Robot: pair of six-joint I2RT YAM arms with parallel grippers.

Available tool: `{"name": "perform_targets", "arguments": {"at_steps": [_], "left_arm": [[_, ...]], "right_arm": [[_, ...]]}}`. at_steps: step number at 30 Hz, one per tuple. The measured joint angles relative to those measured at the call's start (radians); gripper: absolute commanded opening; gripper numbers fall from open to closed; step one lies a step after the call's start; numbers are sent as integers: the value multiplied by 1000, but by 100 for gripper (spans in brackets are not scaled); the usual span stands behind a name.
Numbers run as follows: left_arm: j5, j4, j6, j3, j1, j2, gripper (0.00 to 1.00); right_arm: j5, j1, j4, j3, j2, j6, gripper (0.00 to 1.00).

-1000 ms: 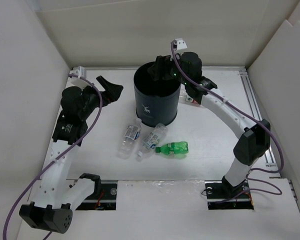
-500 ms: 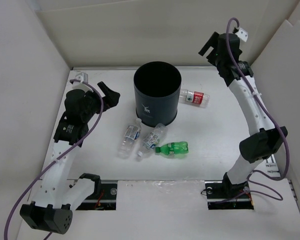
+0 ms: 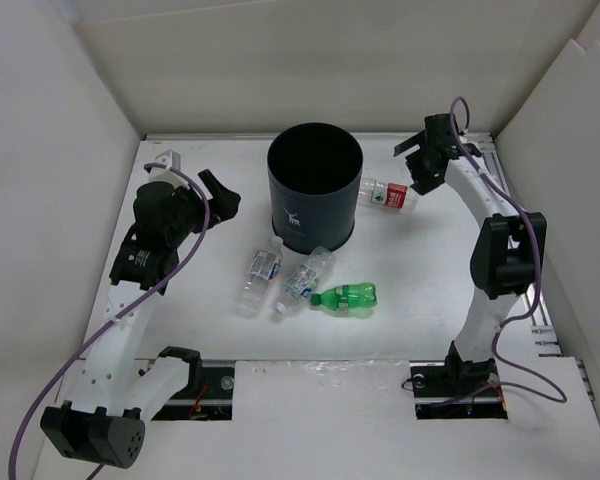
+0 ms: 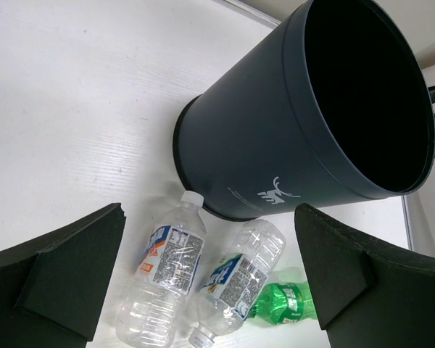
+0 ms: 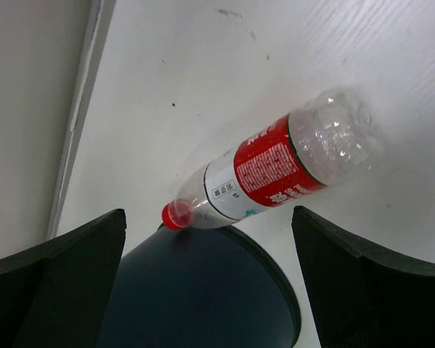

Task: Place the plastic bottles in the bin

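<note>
The dark navy bin (image 3: pixel 305 215) stands at the back middle of the table. Two clear bottles with blue-white labels (image 3: pixel 260 272) (image 3: pixel 307 275) and a green bottle (image 3: pixel 346 296) lie in front of it. A red-label bottle (image 3: pixel 388 196) lies to its right, cap touching the bin. My left gripper (image 3: pixel 218 192) is open and empty, left of the bin. My right gripper (image 3: pixel 417 165) is open and empty, just above the red-label bottle (image 5: pixel 275 170). The left wrist view shows the bin (image 4: pixel 290 123) and the three front bottles (image 4: pixel 167 268) between the fingers.
White walls close in the table on the left, back and right. A metal rail (image 3: pixel 510 200) runs along the right edge. The bin's side (image 5: pixel 196 290) fills the bottom of the right wrist view.
My right arm left the bin's rim, swung up to the back right, then came down over the red-label bottle. My left gripper barely shifted.
</note>
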Motion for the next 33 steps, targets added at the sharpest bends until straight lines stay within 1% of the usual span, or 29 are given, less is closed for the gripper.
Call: {"name": "perform_targets", "arguments": {"at_steps": [5,13,19,27,29,31,33], "left_arm": [[0,-5,8,0,0,-1,100],[4,-8,27,-14,0,-5,100],[4,-8,35,-14,0,-5,100],[4,-8,49,-16,0,-6,100],[4,-7,50,-16,0,-6,100],[4,-6,50,-18,0,-6,100],[4,-6,50,-26,0,-6,100]], "right_arm": [[-39,13,10,-8,35,119,100],[-55,23,1,-12,93,245,100],[-52,37,-2,-49,101,311,100],[-52,17,-6,-50,212,342,100],[-62,8,-3,-44,223,343,98],[-70,-3,-5,-42,226,338,92],[-69,-9,-5,-42,226,327,72]]}}
